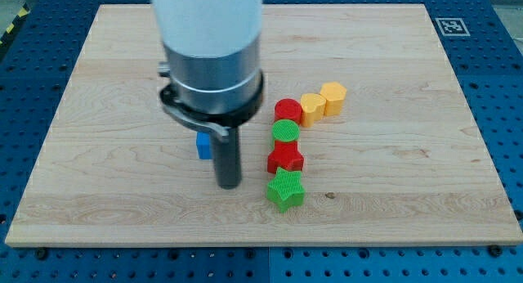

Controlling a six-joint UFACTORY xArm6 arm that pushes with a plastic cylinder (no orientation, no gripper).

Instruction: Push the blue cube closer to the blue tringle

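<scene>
A blue block, which may be the blue cube, shows only as a small patch at the view's middle left, mostly hidden behind the arm's body. My tip rests on the board just to the right of and below that block, close to it; contact cannot be told. No blue triangle shows; it may be hidden behind the arm.
To the tip's right runs a line of blocks: a green star, a red star, a green cylinder, a red cylinder, and two yellow blocks. The wooden board lies on a blue table.
</scene>
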